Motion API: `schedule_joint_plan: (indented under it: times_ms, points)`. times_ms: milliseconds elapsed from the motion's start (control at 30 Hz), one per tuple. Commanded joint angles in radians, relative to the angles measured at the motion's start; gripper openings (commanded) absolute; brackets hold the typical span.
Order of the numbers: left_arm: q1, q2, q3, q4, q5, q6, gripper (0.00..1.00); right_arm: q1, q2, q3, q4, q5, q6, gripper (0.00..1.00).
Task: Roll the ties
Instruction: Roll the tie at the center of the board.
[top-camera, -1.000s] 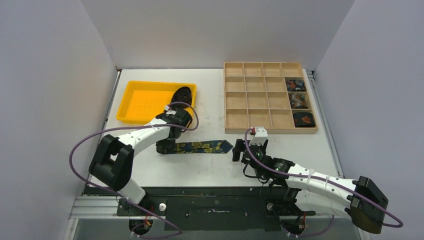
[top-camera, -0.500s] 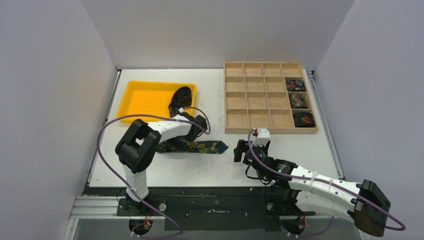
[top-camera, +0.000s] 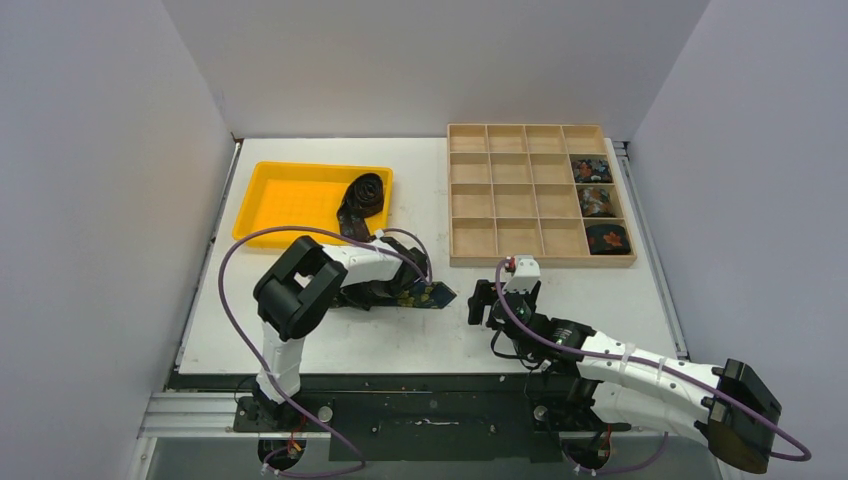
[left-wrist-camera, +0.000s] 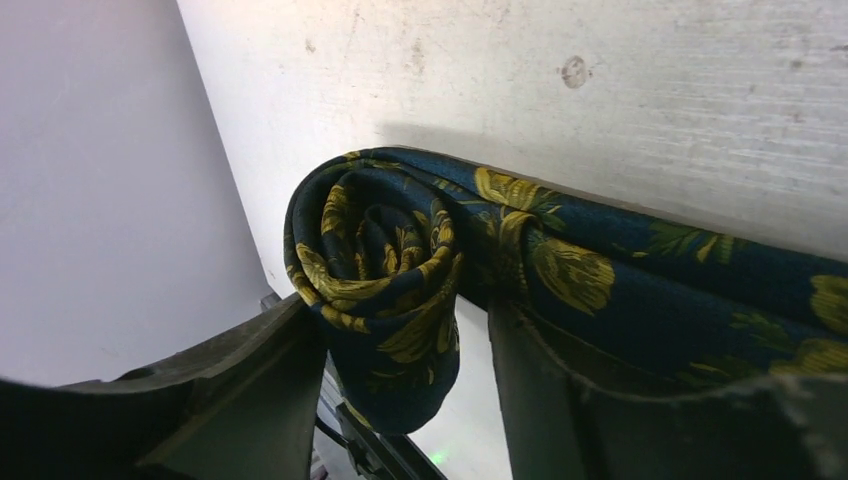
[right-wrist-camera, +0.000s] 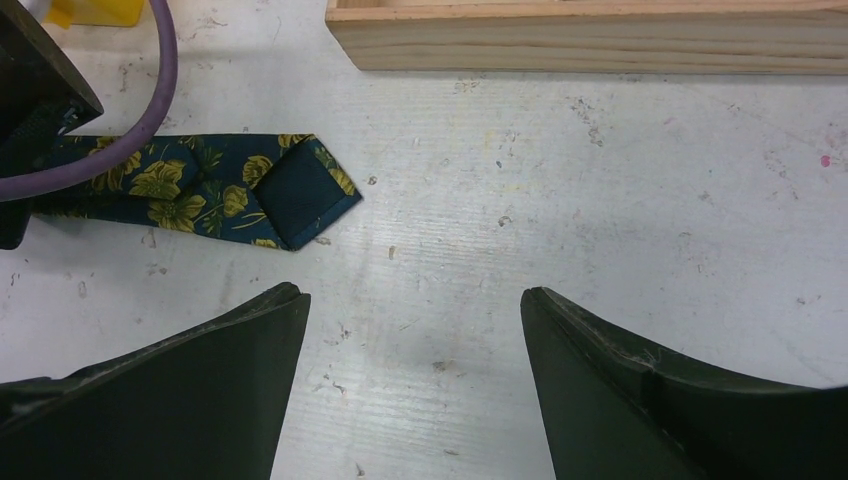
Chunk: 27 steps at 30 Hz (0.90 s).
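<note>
High rear overview; wrist close-ups sharing tie (right-wrist-camera: 200, 190)

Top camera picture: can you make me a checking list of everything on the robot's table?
Surface: white table, scuffed and speckled.
Job's things: floral tie, partly rolled, its pointed tip lying flat; three rolled ties in the right column of the wooden organizer; dark tie coiled at the right end of the yellow tray.
Clutter: nothing seen.
Grippers: left gripper open around the floral coil, seemingly loose; right gripper open, empty, above bare table.
Cables: a purple cable loops along each arm.
Surroundings: plain pale walls on three sides.
</note>
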Motion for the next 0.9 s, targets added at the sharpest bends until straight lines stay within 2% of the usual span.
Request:
schedule_joint_plan:
  times_ms: [0, 300, 533, 633, 700, 733, 833, 867]
  points:
    - [-0.008, -0.044, 0.012, 0.025, 0.046, -0.024, 0.61, -0.006, 0.008, 0.003, 0.012, 0.024, -0.019, 0.80]
    - [-0.008, -0.212, 0.030, 0.018, 0.119, 0.011, 0.84, -0.011, 0.021, 0.034, 0.011, -0.020, -0.052, 0.81]
    - [-0.001, -0.425, -0.003, 0.064, 0.261, 0.076, 0.85, -0.018, 0.032, 0.061, 0.011, -0.062, -0.077, 0.81]
    - [0.042, -0.559, -0.060, 0.157, 0.421, 0.121, 0.82, -0.021, 0.038, 0.061, 0.024, -0.076, -0.083, 0.81]
    - [0.126, -0.650, -0.136, 0.281, 0.590, 0.141, 0.75, -0.021, 0.047, 0.057, 0.040, -0.088, -0.084, 0.81]
    - [0.181, -0.697, -0.189, 0.350, 0.685, 0.142, 0.65, -0.021, 0.055, 0.057, 0.048, -0.095, -0.083, 0.81]
    - [0.331, -0.808, -0.340, 0.530, 0.917, 0.103, 0.15, -0.023, 0.078, 0.057, 0.067, -0.122, -0.076, 0.80]
    - [0.366, -0.830, -0.375, 0.573, 0.959, 0.088, 0.02, -0.023, 0.084, 0.057, 0.073, -0.130, -0.074, 0.80]
